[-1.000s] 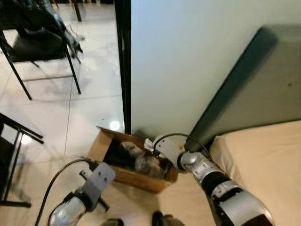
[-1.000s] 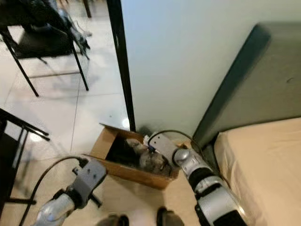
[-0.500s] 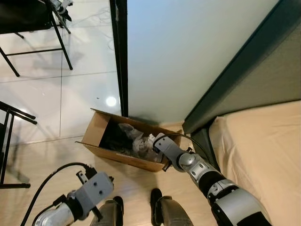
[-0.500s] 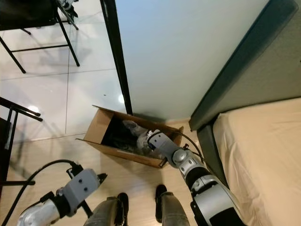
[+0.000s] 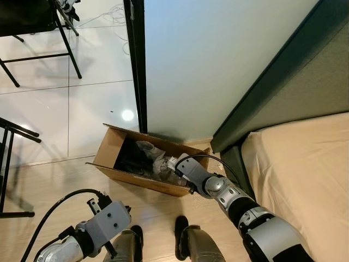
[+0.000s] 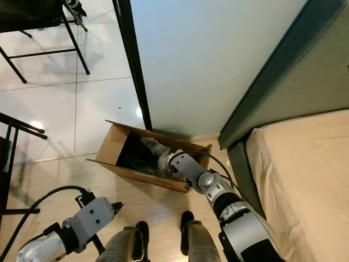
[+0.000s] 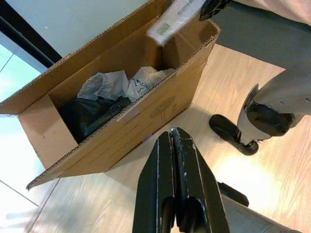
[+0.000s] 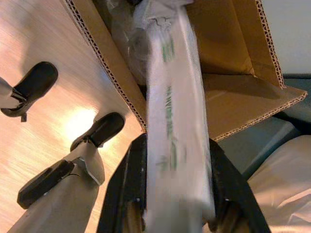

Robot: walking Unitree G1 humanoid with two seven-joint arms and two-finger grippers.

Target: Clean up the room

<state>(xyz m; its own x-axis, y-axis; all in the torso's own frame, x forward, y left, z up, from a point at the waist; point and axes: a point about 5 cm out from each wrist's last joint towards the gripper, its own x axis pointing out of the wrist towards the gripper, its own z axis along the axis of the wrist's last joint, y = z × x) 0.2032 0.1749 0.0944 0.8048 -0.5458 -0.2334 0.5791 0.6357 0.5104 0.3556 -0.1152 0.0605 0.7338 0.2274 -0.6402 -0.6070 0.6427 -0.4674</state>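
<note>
A home bedroom: a beige-sheeted bed with padded headboard at 3 o'clock, wood-look floor, tiled room beyond at 11.

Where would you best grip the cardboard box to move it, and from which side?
Grip the cardboard box by its long near wall's top edge, coming from above on the room side. That rim is open and bare; the far side sits against the wall. The right end effector holds a wrapper over it.
</note>
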